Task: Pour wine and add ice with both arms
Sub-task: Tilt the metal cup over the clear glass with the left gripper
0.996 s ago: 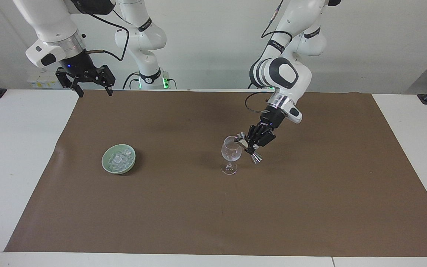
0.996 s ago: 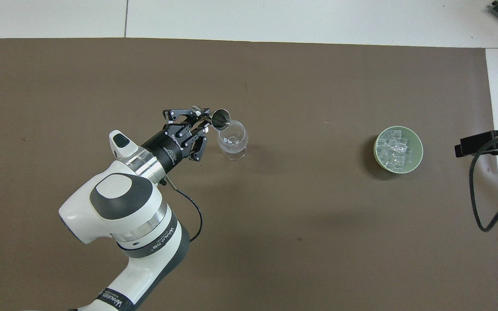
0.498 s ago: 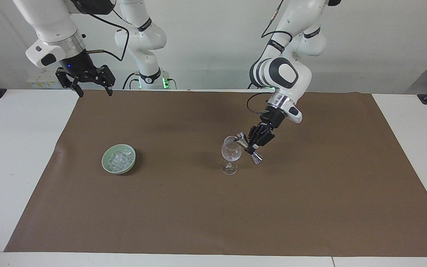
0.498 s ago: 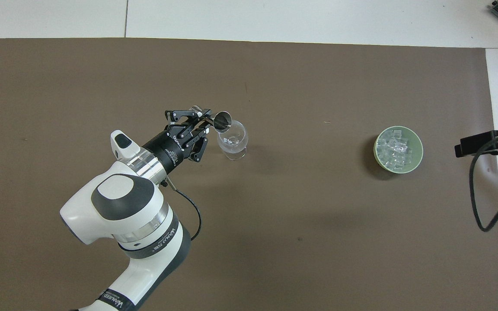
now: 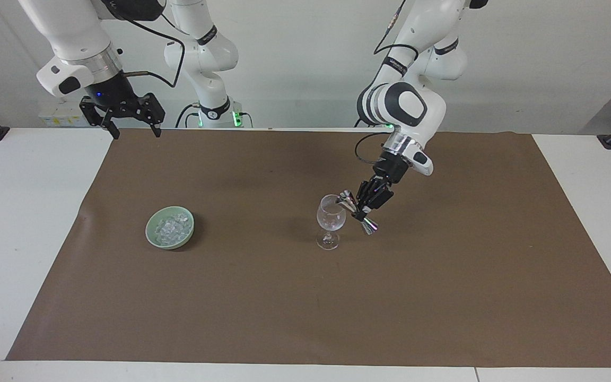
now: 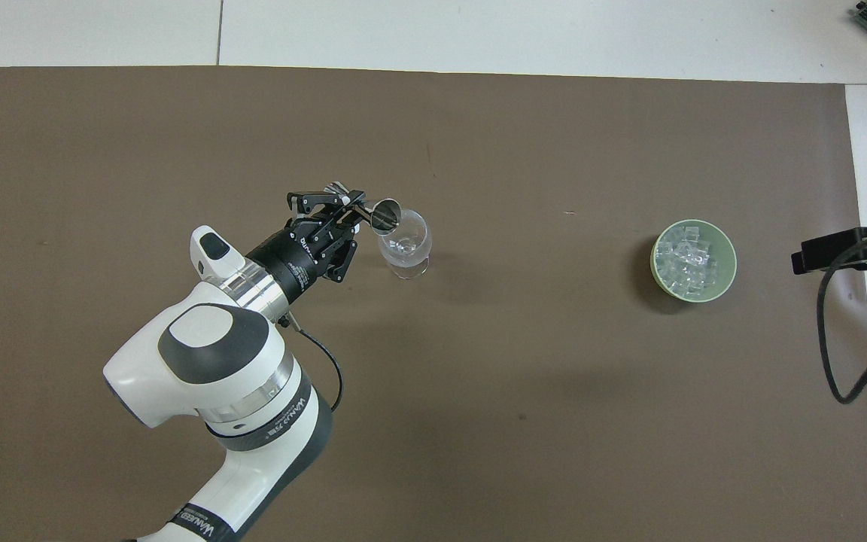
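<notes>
L gripper [image 5: 363, 208]: clamped on the steel jigger [image 5: 357, 210], which I had tipped w/ its mouth at the rim of the wine glass [image 5: 330, 221]; jigger's other end pointed down and away toward the L arm's end of the mat.
Change vs 1 s ago: small. L wrist rolled a bit more and held its height, so the jigger's tilt at the rim changed slightly; glass itself hadn't shifted, bowl hadn't either.
Meaning: I read it as the tail of the pour, jigger prob near empty. Couldn't see any stream; clear stuff showed low in the glass, couldn't tell if liquid or just glare.
Glass: upright on the brown mat [image 5: 443, 297], about mid-mat, a little toward the L arm's end, well clear of every mat edge.
Ice [image 6: 689, 260]: heaped in the green bowl [image 6: 727, 260], on the mat toward the R arm's end, well apart from the glass. Untouched as far as I saw.
R gripper [image 5: 121, 114]: fingers apart, nothing in them, waiting up in the air over the mat edge at the R arm's end.
Next (my guess): right the jigger, back L arm off w/o clipping the rim, then R arm goes for the ice.
Risk: jigger lip v. close to the rim; a nudge could tip a stemmed glass.
</notes>
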Robot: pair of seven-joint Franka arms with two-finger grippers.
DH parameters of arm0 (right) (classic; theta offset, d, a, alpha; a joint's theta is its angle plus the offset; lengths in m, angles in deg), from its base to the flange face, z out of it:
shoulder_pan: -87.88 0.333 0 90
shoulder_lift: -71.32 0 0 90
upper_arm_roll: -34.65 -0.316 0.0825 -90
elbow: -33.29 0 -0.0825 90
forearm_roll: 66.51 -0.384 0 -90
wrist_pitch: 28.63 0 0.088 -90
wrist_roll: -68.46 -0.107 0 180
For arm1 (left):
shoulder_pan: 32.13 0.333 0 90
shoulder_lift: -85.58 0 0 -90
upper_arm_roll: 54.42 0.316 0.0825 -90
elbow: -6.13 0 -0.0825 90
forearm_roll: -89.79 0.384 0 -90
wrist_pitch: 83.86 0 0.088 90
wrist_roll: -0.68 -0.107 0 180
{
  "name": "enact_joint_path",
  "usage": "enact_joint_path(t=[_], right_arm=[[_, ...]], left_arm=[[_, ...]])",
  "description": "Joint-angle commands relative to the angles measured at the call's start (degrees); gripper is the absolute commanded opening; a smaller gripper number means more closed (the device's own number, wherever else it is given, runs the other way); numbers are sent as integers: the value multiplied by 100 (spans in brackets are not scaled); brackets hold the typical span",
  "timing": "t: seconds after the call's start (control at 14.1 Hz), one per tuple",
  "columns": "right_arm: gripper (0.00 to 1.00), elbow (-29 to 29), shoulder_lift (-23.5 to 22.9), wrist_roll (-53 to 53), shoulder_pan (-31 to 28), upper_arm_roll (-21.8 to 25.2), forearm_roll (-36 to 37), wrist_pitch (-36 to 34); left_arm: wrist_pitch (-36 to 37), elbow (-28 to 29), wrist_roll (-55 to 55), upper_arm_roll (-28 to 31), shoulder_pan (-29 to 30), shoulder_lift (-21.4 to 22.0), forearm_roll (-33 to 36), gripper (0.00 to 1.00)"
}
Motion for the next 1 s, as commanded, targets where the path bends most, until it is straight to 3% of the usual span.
enact_joint_path(t=[0.0,0.92], right_arm=[[100,-117,114,123,-34,-9,-17,-20],[100,-117,114,123,-34,-9,-17,-20]], left_arm=[[-229,-36,-127,63,-126,67,-70,0],[-458,-123,-531,54,-179,23,-1,0]])
